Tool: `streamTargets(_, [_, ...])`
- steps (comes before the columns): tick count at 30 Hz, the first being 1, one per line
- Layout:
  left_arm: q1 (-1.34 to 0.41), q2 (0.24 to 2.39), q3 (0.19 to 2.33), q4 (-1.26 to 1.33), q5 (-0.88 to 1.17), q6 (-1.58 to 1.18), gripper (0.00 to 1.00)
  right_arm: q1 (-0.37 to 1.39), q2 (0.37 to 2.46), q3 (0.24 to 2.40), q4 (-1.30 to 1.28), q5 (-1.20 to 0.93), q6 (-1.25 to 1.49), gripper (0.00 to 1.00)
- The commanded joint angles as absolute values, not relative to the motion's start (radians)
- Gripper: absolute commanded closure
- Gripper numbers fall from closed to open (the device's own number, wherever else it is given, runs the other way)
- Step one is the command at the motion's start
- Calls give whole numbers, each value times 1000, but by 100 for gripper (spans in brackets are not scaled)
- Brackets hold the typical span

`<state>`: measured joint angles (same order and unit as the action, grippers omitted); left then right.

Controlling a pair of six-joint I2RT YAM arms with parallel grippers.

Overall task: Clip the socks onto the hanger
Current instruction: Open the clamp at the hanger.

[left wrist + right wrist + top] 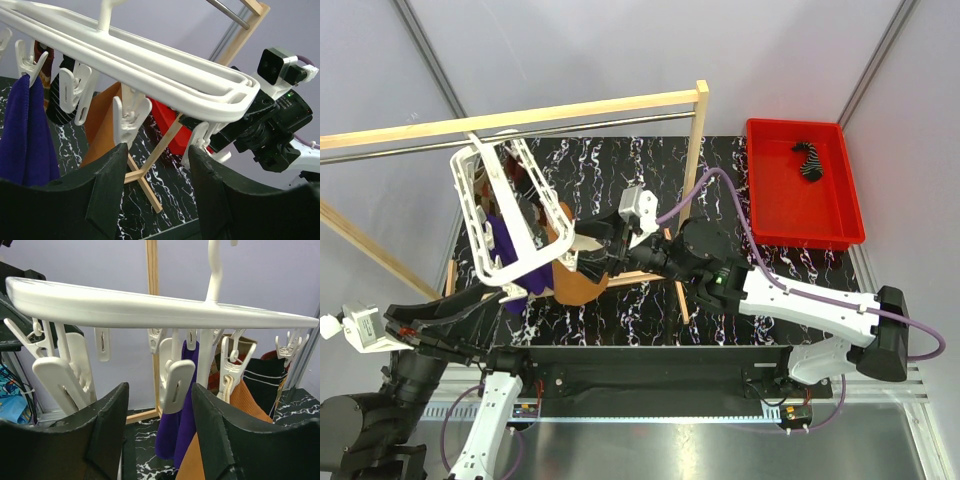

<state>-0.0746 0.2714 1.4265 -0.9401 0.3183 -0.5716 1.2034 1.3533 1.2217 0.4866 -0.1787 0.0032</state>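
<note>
The white hanger point(505, 215) hangs tilted at the left under the rod. A dark purple sock point(510, 248) and an orange-brown sock point(582, 288) are clipped to it; a black striped sock point(262, 377) hangs further along. My right gripper point(160, 387) is open under the hanger's point(150, 310) edge, and a free white clip point(176, 380) dangles just beyond the gap, with the purple sock point(182, 425) behind it. My left gripper point(157, 150) is open and empty below the hanger's point(150, 65) other side, close to a clip point(127, 120).
A wooden-post frame with a metal rod point(520, 118) carries the hanger; its foot point(145, 175) crosses the black marble table. A red bin point(756, 180) at the back right holds another black striped sock point(810, 160).
</note>
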Motion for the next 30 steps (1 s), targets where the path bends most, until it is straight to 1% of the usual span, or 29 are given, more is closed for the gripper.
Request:
streamTargets(1, [-71,267,1442,-927,316,-551,44,1203,1370,1279,552,-201,29,41])
streamTargets(5, [-71,264,1456,-937,316,-548,43,1203,1382,1281,561,-207,41,45])
streamTargets(8, [-71,262,1473,-940,321,-548,43,1203,1388,1282,568,-196,44,50])
streamTargets(9, [-71,261,1476,-939,324,-548,44,1203,1388,1279,571,-193,44,54])
streamTargets(10, [-71,261,1479,-937,333,-548,43,1203,1387,1278,577,-189,44,55])
streamTargets(15, [-71,247,1491,-904,397,-563,44,1201,1378,1255,607,-152,43,57])
streamTargets(16, [-71,242,1490,-884,425,-568,46,1203,1373,1246,612,-132,43,57])
streamTargets(22, [-71,219,1457,-779,535,-618,48,1203,1365,1241,612,-117,35,58])
streamTargets(25, [-71,218,1434,-723,558,-666,48,1201,1365,1244,609,-117,35,69])
streamTargets(26, [-71,218,1425,-704,567,-696,48,1201,1364,1246,604,-123,37,74])
streamTargets(29, [-71,225,1384,-605,598,-767,47,1201,1362,1246,600,-141,46,76])
streamTargets(30, [-71,230,1370,-566,615,-825,47,1203,1364,1246,597,-146,51,73])
